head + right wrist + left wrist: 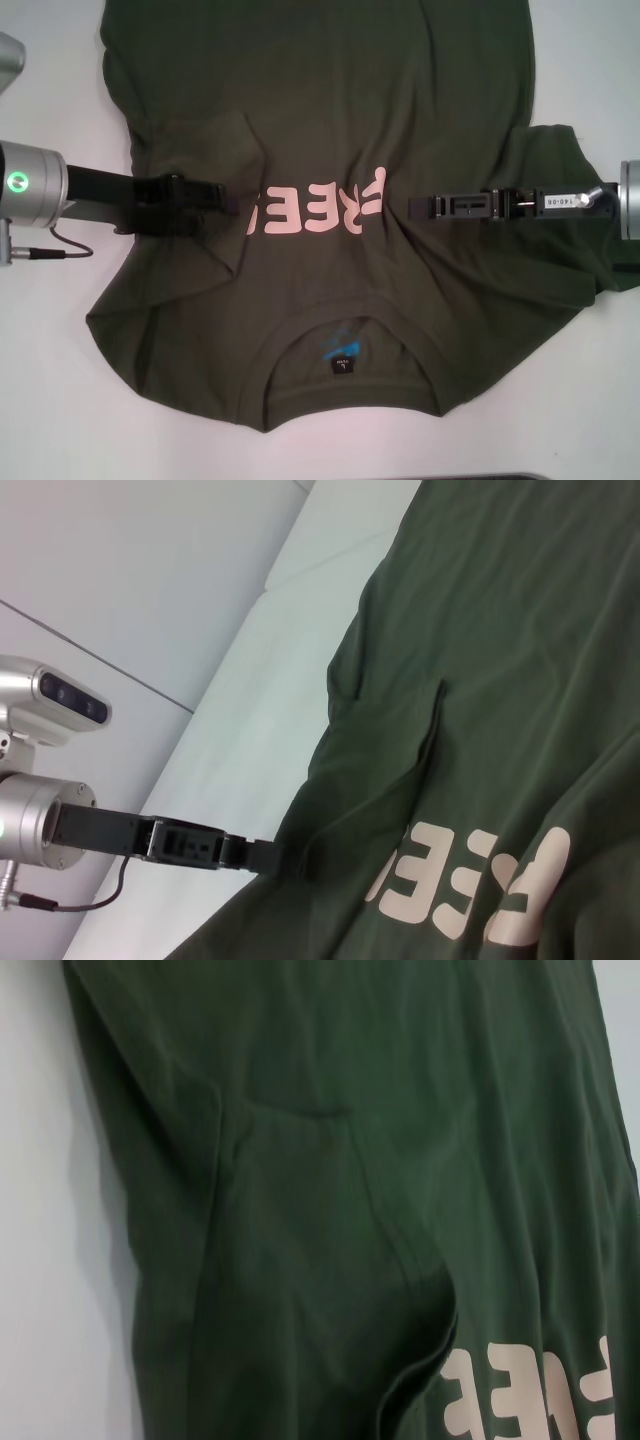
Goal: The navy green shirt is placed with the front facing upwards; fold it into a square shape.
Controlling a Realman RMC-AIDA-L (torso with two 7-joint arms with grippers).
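1. Left end effector (228, 203) reaches in over the shirt's left side at chest height, tip at the last letters of the print. Can't tell whether it is clenched or released; the black fingers blend into the dark cloth.
2. Right end effector (420, 207) comes in from the opposite side at the same height, tip just beside the other end of the lettering. Can't tell its state either.
3. Navy green shirt (330, 120) lies front up on the white worktop (50, 400), collar nearest the robot, hem running out of the head view at the far edge.
4. Pale pink chest lettering (318, 207) sits between the two tips; a fabric fold covers part of it.
5. Cloth is bunched and creased around both tips, with ridges radiating from the chest.
6. Black neck label (343, 363) with blue print shows inside the ribbed collar (350, 335).
7. Right wrist view shows the left arm (150, 838) meeting the shirt edge.
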